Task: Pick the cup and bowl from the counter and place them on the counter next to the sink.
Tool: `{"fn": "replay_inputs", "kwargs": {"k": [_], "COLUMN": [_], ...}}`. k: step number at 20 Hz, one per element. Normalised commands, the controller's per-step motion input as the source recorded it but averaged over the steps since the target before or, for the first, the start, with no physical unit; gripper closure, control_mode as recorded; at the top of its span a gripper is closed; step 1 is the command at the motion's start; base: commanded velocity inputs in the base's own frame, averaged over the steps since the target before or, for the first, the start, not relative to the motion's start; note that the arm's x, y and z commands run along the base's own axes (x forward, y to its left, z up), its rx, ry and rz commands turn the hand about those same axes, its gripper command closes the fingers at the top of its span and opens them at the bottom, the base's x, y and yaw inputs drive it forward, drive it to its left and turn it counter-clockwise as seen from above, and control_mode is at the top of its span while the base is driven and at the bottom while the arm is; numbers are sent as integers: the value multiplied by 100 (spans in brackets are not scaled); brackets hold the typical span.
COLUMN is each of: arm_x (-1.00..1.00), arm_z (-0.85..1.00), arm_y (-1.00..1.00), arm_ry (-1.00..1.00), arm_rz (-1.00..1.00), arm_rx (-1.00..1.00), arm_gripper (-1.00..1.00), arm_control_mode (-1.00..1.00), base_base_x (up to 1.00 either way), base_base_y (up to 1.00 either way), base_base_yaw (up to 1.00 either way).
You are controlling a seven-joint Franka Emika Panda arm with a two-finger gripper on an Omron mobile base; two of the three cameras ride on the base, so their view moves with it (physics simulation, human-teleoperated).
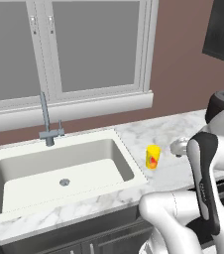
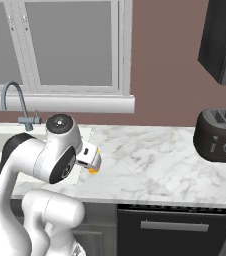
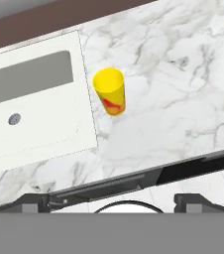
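Seemingly the cup [image 3: 110, 91] is already placed: it stands upright on the counter [image 3: 173, 89] just beside the sink [image 3: 34, 99], free of the gripper [image 3: 119, 201], whose fingertips sit wide apart with nothing between. No bowl is in sight beyond the cup, farther from the sink. Open marble stretches past the cup toward the toaster [image 2: 219, 129].

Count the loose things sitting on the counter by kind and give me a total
Cup: 1, yellow, upright beside the sink
Toaster: 1, dark, at the far right of the counter
Total: 2
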Motion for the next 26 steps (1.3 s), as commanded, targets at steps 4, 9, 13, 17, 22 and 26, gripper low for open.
{"fn": "replay_inputs", "kwargs": {"k": [4, 9, 13, 17, 22, 26], "arm_x": [0, 0, 0, 0, 0, 0], "arm_z": [0, 0, 0, 0, 0, 0], "arm_y": [0, 0, 0, 0, 0, 0], "arm_ry": [0, 0, 0, 0, 0, 0], "arm_rz": [0, 0, 0, 0, 0, 0], "arm_rx": [0, 0, 0, 0, 0, 0], "arm_gripper": [-100, -100, -100, -100, -100, -100], "arm_control_mode": [-100, -100, 100, 100, 100, 100], "base_base_x": [0, 0, -2, -71, -100, -71], "base_base_y": [0, 0, 0, 0, -28, -98], "base_base_yaw": [0, 0, 0, -3, -17, -19]}}
